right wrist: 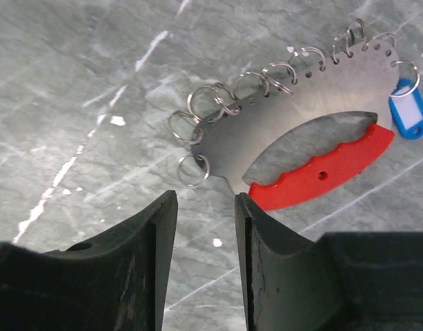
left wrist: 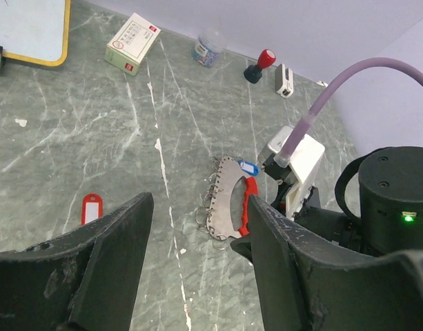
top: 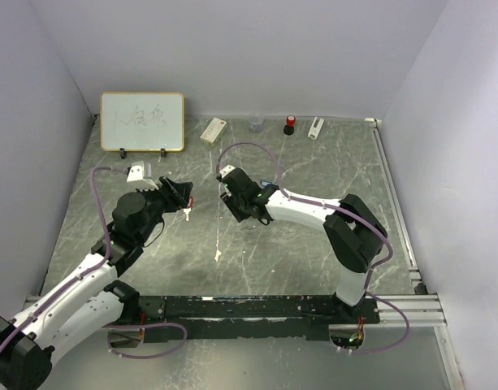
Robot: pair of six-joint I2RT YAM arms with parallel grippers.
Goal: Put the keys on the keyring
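Note:
The keyring (right wrist: 294, 131) is a flat grey metal plate with several wire rings along its edge and a red oblong grip (right wrist: 321, 176). It lies on the table just beyond my right gripper (right wrist: 205, 200), which is open and empty, its right fingertip close to the plate's corner. The blue-headed key (right wrist: 410, 110) lies against the plate's end ring. My left gripper (left wrist: 201, 201) is open and empty and hovers above the table, facing the keyring (left wrist: 225, 200). The red-headed key (left wrist: 91, 207) lies alone on the table to its left. In the top view the keyring is hidden under the right gripper (top: 231, 203).
At the back wall stand a whiteboard (top: 142, 121), a small white box (top: 214, 130), a clear cup (top: 256, 123), a red-topped stamp (top: 289, 125) and a white device (top: 315, 127). Walls close in left, right and back. The right arm (left wrist: 384, 200) is near the left gripper.

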